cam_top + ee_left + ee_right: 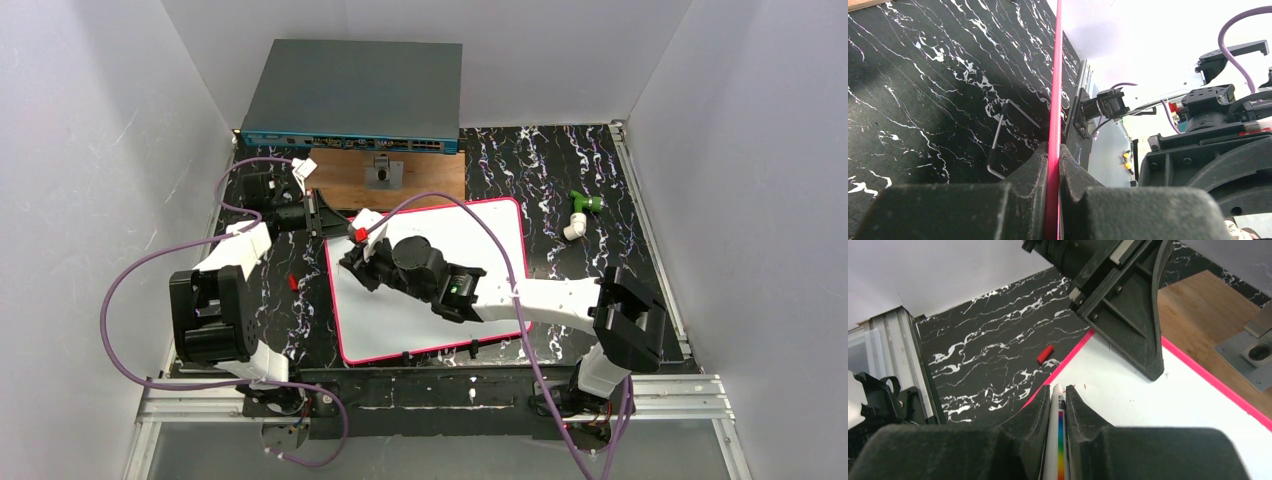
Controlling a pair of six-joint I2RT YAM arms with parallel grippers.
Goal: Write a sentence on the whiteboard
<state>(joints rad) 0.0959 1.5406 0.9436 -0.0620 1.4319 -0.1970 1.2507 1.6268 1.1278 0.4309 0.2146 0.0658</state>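
Observation:
The whiteboard (385,320), white with a pink-red rim, stands at a slant on the black marbled table. My left gripper (321,213) is shut on its far left edge. In the left wrist view the pink rim (1054,95) runs up from between the closed fingers of the left gripper (1053,146). My right gripper (354,262) is over the board's far left corner. It is shut on a white marker with a rainbow stripe (1057,412), and the right gripper (1058,388) points at the board (1148,410). No sentence shows, only tiny red ticks (1083,386) by the marker's end.
A red marker cap (292,282) lies on the table left of the board and also shows in the right wrist view (1045,353). A brown wooden board (420,180) and a grey network box (350,95) stand behind it. A green and white pipe fitting (580,213) lies at the right.

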